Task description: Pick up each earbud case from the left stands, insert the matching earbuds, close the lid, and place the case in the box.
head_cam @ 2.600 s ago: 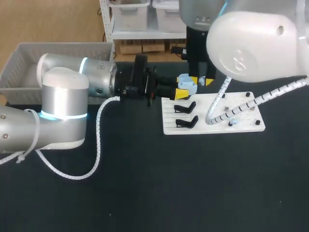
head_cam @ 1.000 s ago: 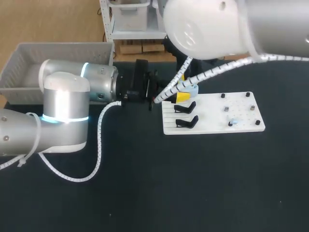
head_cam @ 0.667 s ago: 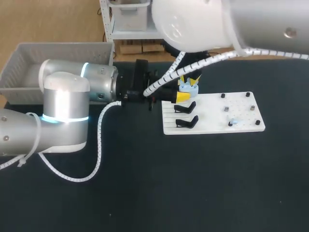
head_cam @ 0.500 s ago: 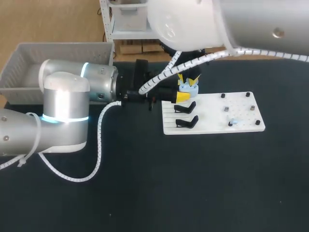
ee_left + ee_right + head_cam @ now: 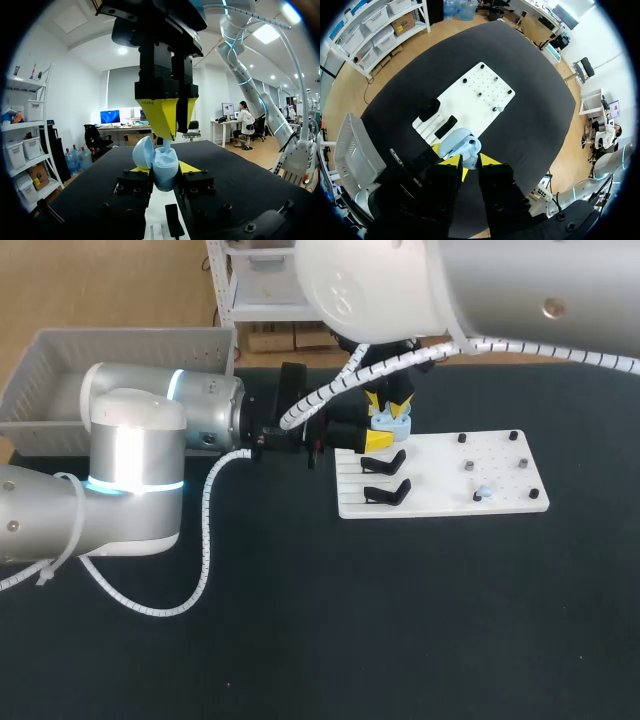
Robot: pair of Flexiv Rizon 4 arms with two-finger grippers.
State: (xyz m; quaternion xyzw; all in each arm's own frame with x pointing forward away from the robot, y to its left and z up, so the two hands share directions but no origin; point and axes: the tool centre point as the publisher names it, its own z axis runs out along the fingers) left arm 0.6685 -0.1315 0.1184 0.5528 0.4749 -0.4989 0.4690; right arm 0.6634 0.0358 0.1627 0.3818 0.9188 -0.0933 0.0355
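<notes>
A light blue earbud case with its lid up is held over the white board's back left corner. My left gripper is shut on the case from both sides; in the left wrist view the case sits between its yellow tips. My right gripper hangs directly above the case, pointing down, shut on a pale blue earbud whose lower end reaches into the open case. In the right wrist view the case lies just ahead of the right gripper. Another earbud rests on the board's pegs.
Two black stands stand bare on the board's left part. A grey basket sits at the table's far left, behind my left arm. The board with its pegs lies beyond the case in the right wrist view.
My right arm has swung further left, bringing its gripper with the earbud down over the open case. The left gripper and the case stayed in place.
</notes>
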